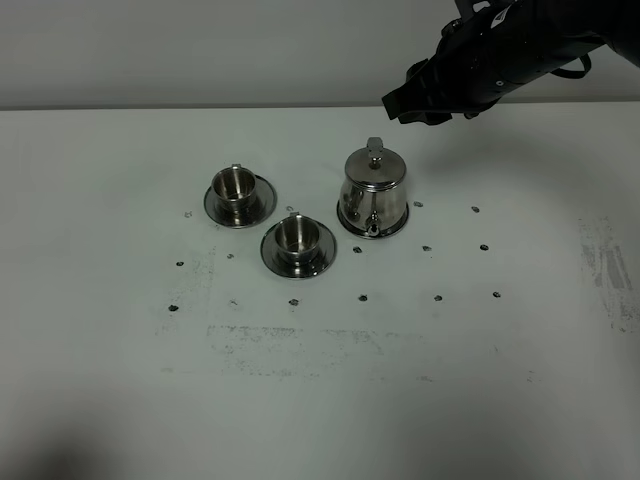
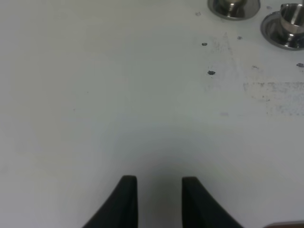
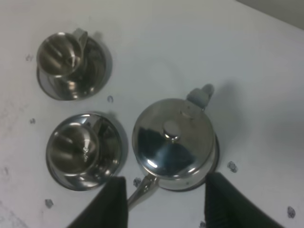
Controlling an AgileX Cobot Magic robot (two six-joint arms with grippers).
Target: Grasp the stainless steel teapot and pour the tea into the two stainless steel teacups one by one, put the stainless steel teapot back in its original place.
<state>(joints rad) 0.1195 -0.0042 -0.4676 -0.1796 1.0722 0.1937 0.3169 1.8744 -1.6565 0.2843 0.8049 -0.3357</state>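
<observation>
1. Currently, the right gripper point(image 1: 410, 105) is seen in the high view raised above the white table point(image 1: 320, 400), behind and slightly to the right of the stainless steel teapot point(image 1: 373, 190), clear of it.
2. In the right wrist view its fingers point(image 3: 114, 199) are held moderately apart, and nothing is gripped or touched by them. The teapot's lid is framed above the gap, with the spout by the left finger.
3. The left gripper point(image 2: 159, 179) is shown only in the left wrist view. A narrow gap is kept between its fingers point(image 2: 126, 199), nothing is held, and only bare table is seen beneath them.
4. The teapot is found upright on the white table, right of the table's centre, with its lid on. Its spout is turned toward the front edge and its handle toward the back.
5. The two stainless steel teacups are placed left of the teapot, each upright on its own saucer.
6. The far teacup point(image 1: 234, 186) is set furthest left on its saucer point(image 1: 262, 200).
7. The near teacup point(image 1: 297, 235) is set on a saucer point(image 1: 322, 255) closer to the front, between the far cup and the teapot, just beside the teapot's base.
8. Both cups are well apart from either gripper. Whether anything is in them cannot be told.
</observation>
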